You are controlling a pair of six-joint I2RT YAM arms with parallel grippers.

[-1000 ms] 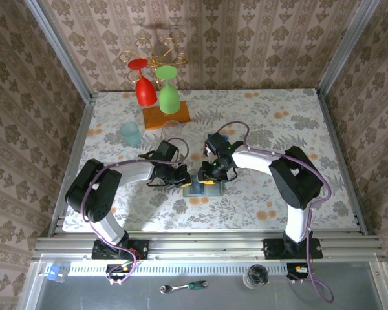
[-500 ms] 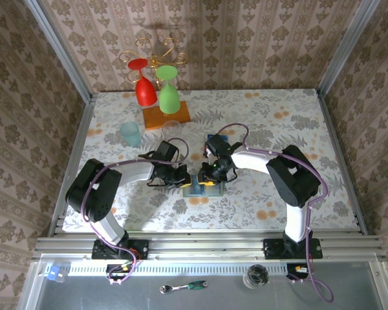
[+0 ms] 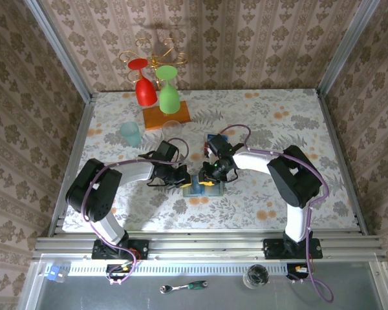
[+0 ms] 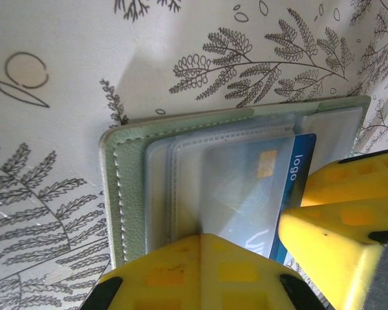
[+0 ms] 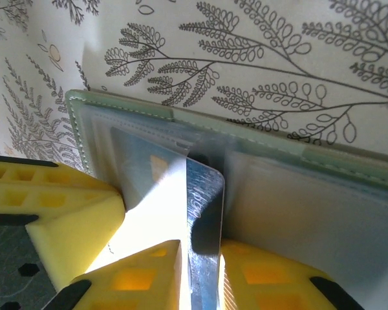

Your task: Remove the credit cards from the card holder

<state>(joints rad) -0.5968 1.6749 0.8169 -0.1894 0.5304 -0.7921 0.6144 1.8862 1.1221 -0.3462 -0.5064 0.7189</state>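
While the left claw (image 4: 200,261), pressed together, sits on the card holder (image 4: 119,194), right claw (image 5: 204,274) closing on blue card (image 4: 301,174).

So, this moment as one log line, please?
left tool: shut, pressing card holder | right tool: closing on blue card | stage: card partly out

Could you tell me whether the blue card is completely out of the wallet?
No, one end of the blue card lies under a clear pocket of the wallet, the other pokes out.
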